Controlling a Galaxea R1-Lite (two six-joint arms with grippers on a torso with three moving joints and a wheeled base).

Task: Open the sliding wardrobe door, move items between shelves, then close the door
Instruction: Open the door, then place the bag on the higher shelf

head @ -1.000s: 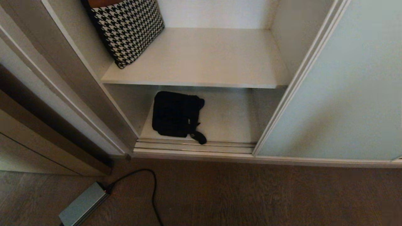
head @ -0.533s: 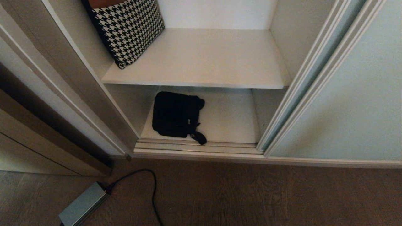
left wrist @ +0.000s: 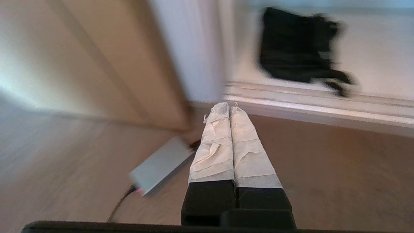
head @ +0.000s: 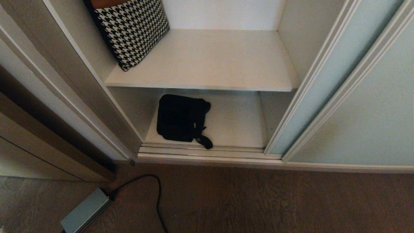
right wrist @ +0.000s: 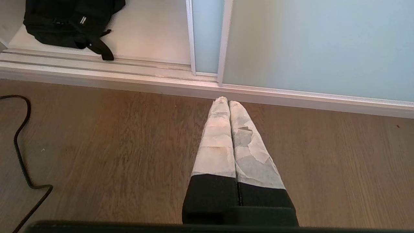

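The sliding wardrobe door (head: 365,106), frosted pale blue-green glass, stands at the right, with a second glass panel (head: 310,94) showing behind its edge. The wardrobe is open on the left. A floppy black bag (head: 181,118) lies on the lower shelf (head: 239,123), one strap reaching the floor track. A houndstooth cushion-like item (head: 131,30) leans on the upper shelf (head: 210,61). My left gripper (left wrist: 229,108) is shut and empty above the floor, short of the track, with the black bag (left wrist: 294,48) beyond it. My right gripper (right wrist: 225,102) is shut and empty near the door (right wrist: 317,45). Neither gripper shows in the head view.
A grey power box (head: 85,210) with a black cable (head: 158,194) lies on the wooden floor at the front left. The grooved floor track (head: 200,150) runs along the wardrobe's base. A beige wooden side frame (head: 64,97) bounds the opening on the left.
The front glass door has slid to the right, uncovering a strip of the panel behind it. The black bag and the houndstooth item have not moved.
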